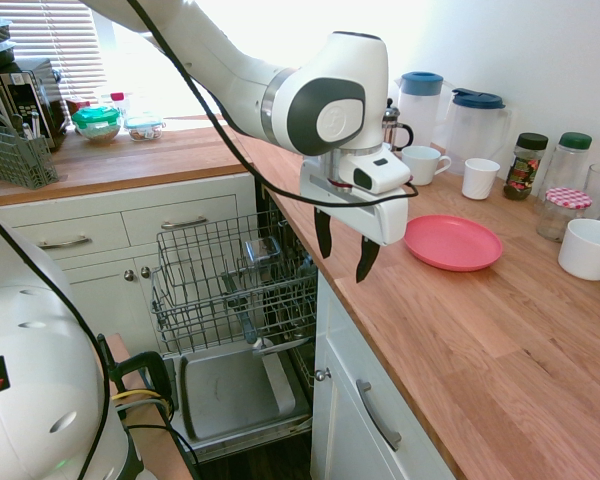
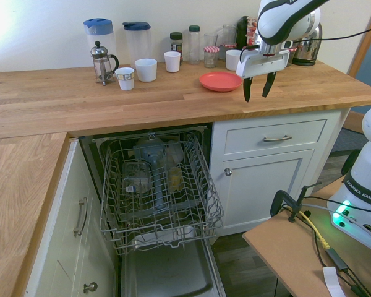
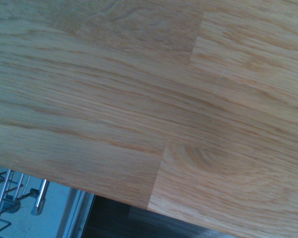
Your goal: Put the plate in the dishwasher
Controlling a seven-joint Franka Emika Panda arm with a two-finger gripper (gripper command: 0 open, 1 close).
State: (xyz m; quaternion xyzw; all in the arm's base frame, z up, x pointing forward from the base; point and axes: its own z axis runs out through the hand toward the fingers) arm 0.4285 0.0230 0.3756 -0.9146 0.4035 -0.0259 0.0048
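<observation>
The coral-red plate [image 1: 452,242] [image 2: 220,81] lies flat on the wooden counter [image 1: 500,340] [image 2: 80,93]. My gripper [image 1: 342,249] [image 2: 256,88] hangs open above the counter's front edge, beside the plate and apart from it, nothing between its fingers. The dishwasher [image 1: 230,330] [image 2: 157,204] stands open under the counter with its grey wire rack [image 1: 230,280] [image 2: 157,185] pulled out and its door [image 1: 235,390] [image 2: 170,278] folded down. The wrist view shows only bare counter wood [image 3: 149,99] and a corner of the rack [image 3: 15,193].
White cups [image 2: 146,69], a French press [image 2: 102,62], two jugs [image 1: 475,125], jars [image 1: 525,165] and a white bowl [image 1: 590,248] stand behind and beside the plate. A cutlery basket [image 1: 15,155] sits on the other counter. White drawers [image 2: 275,136] flank the dishwasher.
</observation>
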